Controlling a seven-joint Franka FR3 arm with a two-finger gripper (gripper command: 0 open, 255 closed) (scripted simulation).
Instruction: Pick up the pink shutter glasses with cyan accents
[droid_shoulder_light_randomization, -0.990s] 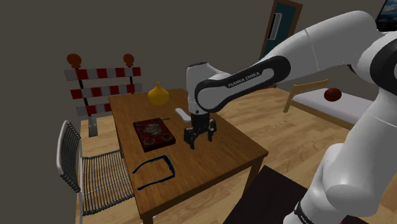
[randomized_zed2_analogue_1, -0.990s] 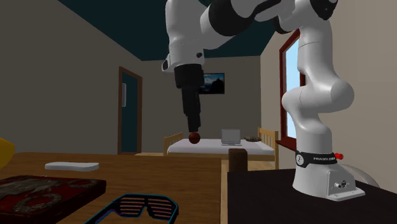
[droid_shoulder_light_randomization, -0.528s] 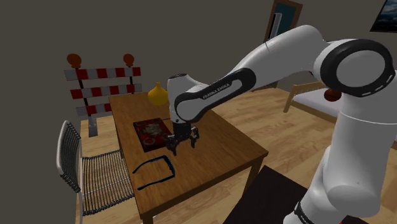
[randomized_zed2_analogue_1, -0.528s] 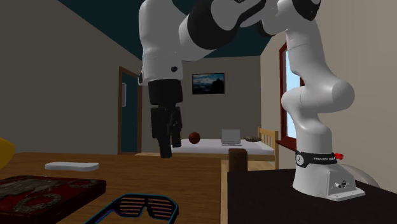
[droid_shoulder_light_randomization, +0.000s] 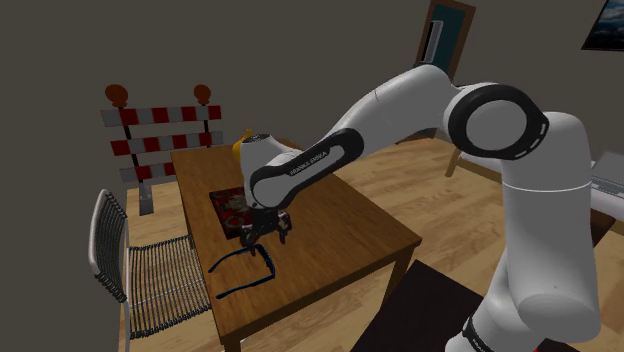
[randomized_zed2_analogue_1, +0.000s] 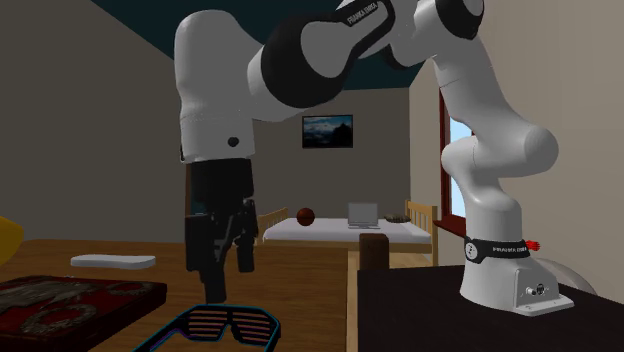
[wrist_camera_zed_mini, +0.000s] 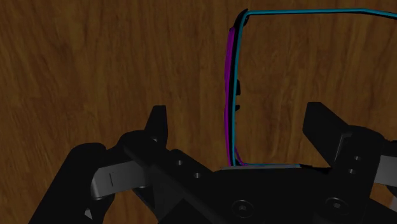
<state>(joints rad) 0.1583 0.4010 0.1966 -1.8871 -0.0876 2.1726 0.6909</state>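
Note:
The shutter glasses (droid_shoulder_light_randomization: 246, 269) lie on the wooden table (droid_shoulder_light_randomization: 340, 225) near its front-left corner, arms unfolded. From the second exterior view their slatted pink front with a cyan rim (randomized_zed2_analogue_1: 221, 325) faces the camera. My black gripper (droid_shoulder_light_randomization: 264, 236) hangs open just above the glasses, a little toward the table's middle. Its fingers (randomized_zed2_analogue_1: 213, 288) end slightly above the frame and do not touch it. Along the hand, the thin pink and cyan front bar (wrist_camera_zed_mini: 231, 95) runs between my spread fingers (wrist_camera_zed_mini: 156, 125), and a cyan arm (wrist_camera_zed_mini: 305, 12) stretches away from it.
A red patterned flat box (droid_shoulder_light_randomization: 232, 205) lies just behind the gripper, with a yellow vase (droid_shoulder_light_randomization: 245, 147) at the table's far edge. A wire chair (droid_shoulder_light_randomization: 130, 265) stands at the table's left and a red-white barrier (droid_shoulder_light_randomization: 160, 130) behind. A white flat object (randomized_zed2_analogue_1: 113, 261) rests farther back.
The arm has swung toward the shoulder view's left and come down, from over the table's middle to just above the glasses. The fingers stay open; the glasses have not moved.

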